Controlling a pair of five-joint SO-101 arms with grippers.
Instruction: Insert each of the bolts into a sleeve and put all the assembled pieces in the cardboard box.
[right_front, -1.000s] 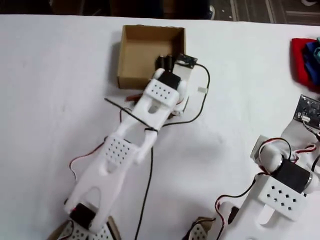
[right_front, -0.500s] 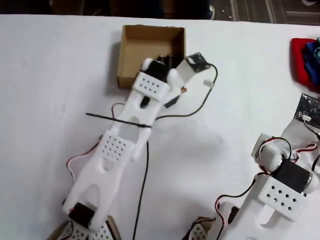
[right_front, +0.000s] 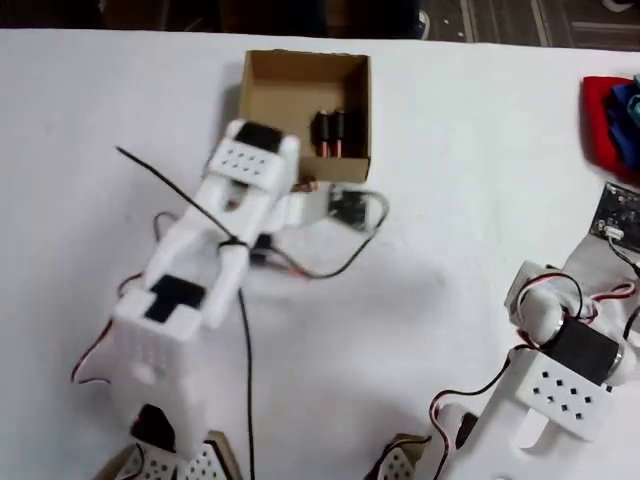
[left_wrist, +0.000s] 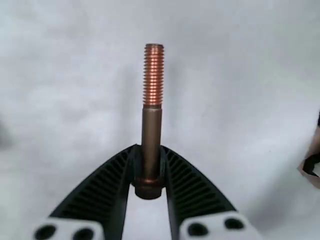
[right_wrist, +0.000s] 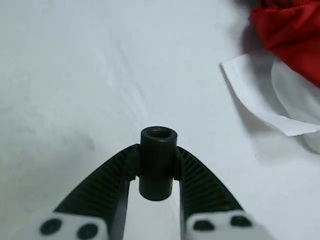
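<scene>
My left gripper (left_wrist: 148, 154) is shut on a copper bolt (left_wrist: 152, 95), held by its head end with the threaded end pointing away over the white table. In the high view the left arm (right_front: 215, 230) lies just in front of the cardboard box (right_front: 258, 105), and the bolt's tip (right_front: 308, 184) shows beside the arm. Two assembled pieces (right_front: 330, 134) lie inside the box by its right wall. My right gripper (right_wrist: 157, 150) is shut on a black sleeve (right_wrist: 158, 136), open end up. The right arm (right_front: 570, 375) stands at the table's lower right.
A red cloth (right_front: 608, 115) lies at the table's right edge, also seen as the red cloth (right_wrist: 292, 32) over a white sheet (right_wrist: 260, 107). Cables (right_front: 330, 265) trail from the left arm across the table's middle.
The left arm has pulled back from over the box toward the near left, uncovering the two pieces inside. The right arm has not moved.
</scene>
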